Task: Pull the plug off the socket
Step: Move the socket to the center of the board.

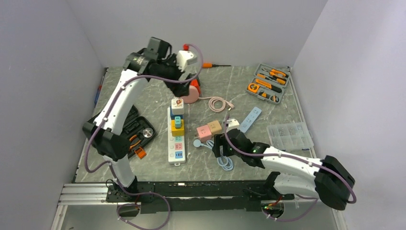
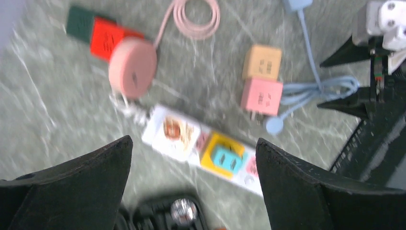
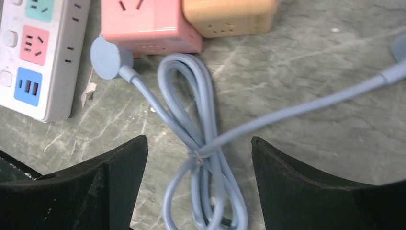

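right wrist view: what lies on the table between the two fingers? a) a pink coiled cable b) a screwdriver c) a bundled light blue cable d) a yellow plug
c: a light blue cable, tied into a bundle, lies on the table between the spread fingers of the right gripper, with the pink cube just beyond it.

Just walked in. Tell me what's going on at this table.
Two robot arms are moving over a table with a power strip. The left gripper hangs open above the strip, holding nothing. A yellow plug and a white plug stand on the strip. The right gripper sits low and open over a bundled blue cable beside a pink cube, gripping nothing.
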Action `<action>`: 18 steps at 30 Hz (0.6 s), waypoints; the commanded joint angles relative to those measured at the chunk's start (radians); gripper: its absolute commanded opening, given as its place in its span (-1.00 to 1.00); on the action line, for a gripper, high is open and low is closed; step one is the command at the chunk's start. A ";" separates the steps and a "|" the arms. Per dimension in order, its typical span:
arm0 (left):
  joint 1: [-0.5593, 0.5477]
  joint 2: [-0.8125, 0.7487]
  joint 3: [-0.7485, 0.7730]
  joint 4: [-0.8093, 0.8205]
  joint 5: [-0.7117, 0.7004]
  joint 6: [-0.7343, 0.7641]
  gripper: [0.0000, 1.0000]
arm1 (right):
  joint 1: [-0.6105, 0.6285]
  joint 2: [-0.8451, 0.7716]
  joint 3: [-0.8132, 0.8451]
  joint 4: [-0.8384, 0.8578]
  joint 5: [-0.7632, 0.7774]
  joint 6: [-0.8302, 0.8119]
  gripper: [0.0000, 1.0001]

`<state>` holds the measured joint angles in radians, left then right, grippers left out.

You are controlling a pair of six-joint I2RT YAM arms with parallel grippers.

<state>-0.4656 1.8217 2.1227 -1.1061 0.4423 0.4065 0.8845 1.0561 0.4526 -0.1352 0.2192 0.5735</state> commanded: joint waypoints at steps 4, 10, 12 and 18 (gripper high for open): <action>0.117 -0.085 -0.184 -0.276 0.021 0.036 0.99 | 0.053 0.147 0.074 0.130 -0.021 -0.073 0.56; 0.125 -0.219 -0.342 -0.224 -0.053 0.018 0.99 | 0.060 0.192 0.044 0.083 0.034 -0.017 0.33; 0.125 -0.262 -0.383 -0.192 -0.080 0.003 0.99 | 0.060 0.177 0.029 0.019 0.088 0.046 0.17; 0.126 -0.335 -0.426 -0.207 -0.120 0.003 0.99 | 0.056 0.132 0.042 -0.232 0.219 0.295 -0.46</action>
<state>-0.3393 1.5543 1.7111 -1.3209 0.3588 0.4206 0.9428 1.2007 0.4927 -0.1291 0.3225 0.6685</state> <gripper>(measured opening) 0.994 0.356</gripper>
